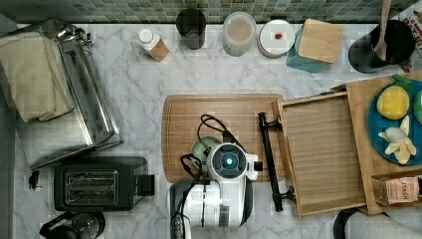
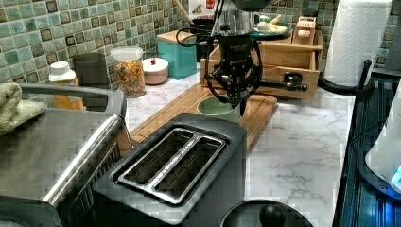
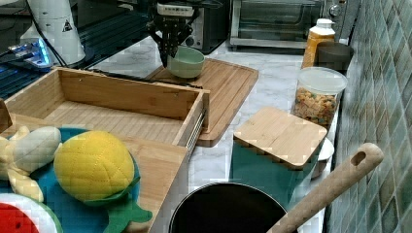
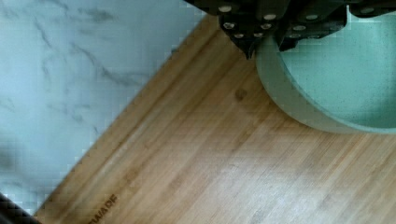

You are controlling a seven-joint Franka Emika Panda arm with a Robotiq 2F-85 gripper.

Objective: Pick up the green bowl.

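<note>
Green bowl (image 3: pixel 186 62) sits upright on the wooden cutting board (image 3: pixel 228 87), near the board's edge facing the toaster (image 2: pixel 175 165). Gripper (image 3: pixel 167 54) directly above the bowl's rim, fingers straddling the wall: one inside, one outside on the wrist view. Narrow gap at the rim; not clear whether closed on it and clamped, bowl not lifted. Marble table (image 1: pixel 134 89) surrounds the board.

The green bowl (image 1: pixel 203 147) sits on the cutting board (image 1: pixel 219 117) on the worktop (image 1: pixel 139 94), with the tool (image 2: pixel 235 100) at its rim. In the top view, the toaster (image 1: pixel 97 186) lies to the board's left and the open drawer (image 1: pixel 321 149) to its right.
</note>
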